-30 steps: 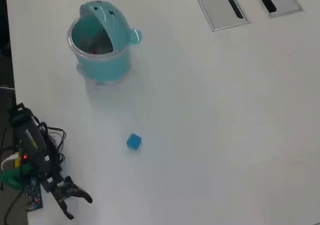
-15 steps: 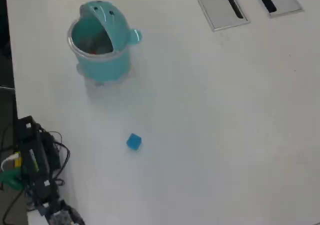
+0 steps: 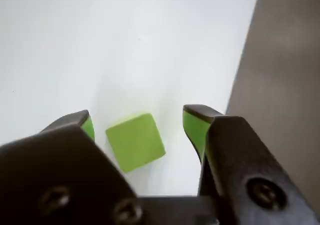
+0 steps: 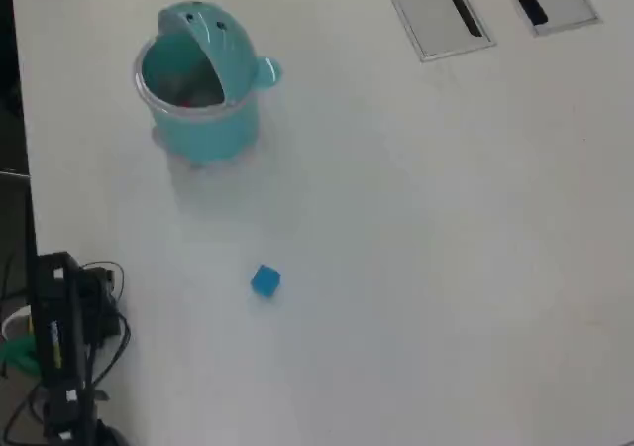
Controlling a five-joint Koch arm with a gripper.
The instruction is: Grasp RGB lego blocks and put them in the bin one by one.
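Down in the wrist view, the gripper (image 3: 142, 122) stands with its jaws spread wide, two black moulded fingers with green pads, screws showing in the near housing. Between them lies a green block (image 3: 135, 141), a smooth matte cube with softly rounded edges, closer to the left pad and apart from the right one; whether it touches the left pad can't be told. It rests on the white table (image 3: 125, 40), near the table's right edge, where a dull brown floor begins.

Overhead now: the teal whale-shaped bin (image 4: 203, 81) sits upper left, glossy plastic, domed hood, clear rim, small nub on its right side. Something reddish shows inside, too dim to name. The blue block (image 4: 264, 280), a tiny cube, lies alone lower left of centre, well apart from the bin.

Against a second ago, the arm (image 4: 61, 352) has swung down the left edge and its gripper has left the overhead frame. Bin and blue block haven't budged.
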